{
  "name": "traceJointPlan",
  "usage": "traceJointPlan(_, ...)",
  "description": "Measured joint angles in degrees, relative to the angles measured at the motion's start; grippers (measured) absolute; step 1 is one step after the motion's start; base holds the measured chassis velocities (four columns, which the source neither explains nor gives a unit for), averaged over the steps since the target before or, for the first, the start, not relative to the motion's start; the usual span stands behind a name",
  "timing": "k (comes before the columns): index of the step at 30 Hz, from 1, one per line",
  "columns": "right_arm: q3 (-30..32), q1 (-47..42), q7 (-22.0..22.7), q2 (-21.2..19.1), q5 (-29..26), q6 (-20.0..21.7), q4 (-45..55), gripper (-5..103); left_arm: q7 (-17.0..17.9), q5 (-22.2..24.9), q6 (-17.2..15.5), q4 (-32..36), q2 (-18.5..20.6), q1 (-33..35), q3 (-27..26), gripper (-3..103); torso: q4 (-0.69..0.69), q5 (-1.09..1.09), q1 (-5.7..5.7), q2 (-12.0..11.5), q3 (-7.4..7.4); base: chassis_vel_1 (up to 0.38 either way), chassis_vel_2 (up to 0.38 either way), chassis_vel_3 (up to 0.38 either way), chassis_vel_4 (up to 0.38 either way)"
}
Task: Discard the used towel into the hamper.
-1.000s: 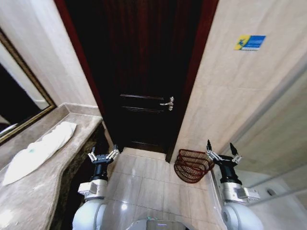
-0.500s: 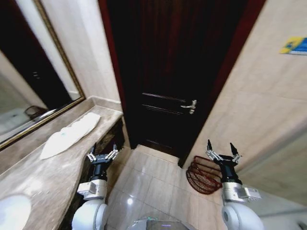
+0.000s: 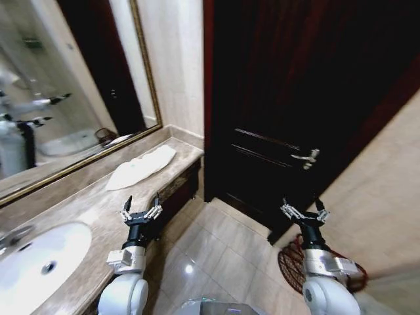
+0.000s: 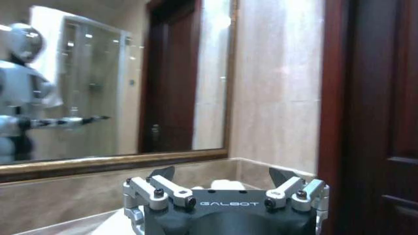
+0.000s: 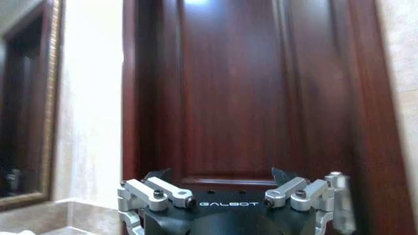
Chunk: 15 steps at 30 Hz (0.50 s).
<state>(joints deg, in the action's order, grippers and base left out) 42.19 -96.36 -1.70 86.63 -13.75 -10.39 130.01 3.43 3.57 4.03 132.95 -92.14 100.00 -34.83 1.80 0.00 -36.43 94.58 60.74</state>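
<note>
Towel (image 3: 140, 168): white, soft, long and crumpled, centre-left on polished beige marble counter (image 3: 85, 207). Hamper (image 3: 293, 262): round reddish-brown wire weave, lower right on glossy tile floor, behind right gripper (image 3: 305, 209). Left gripper (image 3: 140, 208): lower centre-left; both raised, fingers spread, empty. "GALBOT" lettered on each gripper base.

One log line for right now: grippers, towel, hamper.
left gripper open, empty | right gripper open, empty | towel on countertop | hamper on floor by door
</note>
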Motion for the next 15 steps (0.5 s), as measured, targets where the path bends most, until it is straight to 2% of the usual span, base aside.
traceJointPlan(5, -0.16, 0.72, -0.06, -0.42, -0.32, -0.29, -0.23, 100, 0.09, -1.15, 0.24, -0.89, 0.00, -0.12, -0.25, 98, 0.02, 0.01, 0.00, 0.00, 0.00, 0.109, 0.107, 0.118, 0.116)
traceJointPlan(12, -0.18, 0.78, -1.64, -0.35, 0.61, 1.61, -0.40, 100, 0.23, -2.43, 1.12, -2.14, 0.00, -0.51, -0.39, 90, -0.02, 0.00, 0.00, 0.00, 0.00, 0.023, 0.025, 0.029, 0.022)
traceJointPlan(15, -0.24, 1.15, -1.74, -0.20, 0.84, 1.61, -0.70, 100, 0.40, -2.48, 1.13, -2.52, 0.00, -0.70, -0.34, 94, -0.01, 0.00, 0.00, 0.00, 0.00, 0.000, 0.000, 0.000, 0.000)
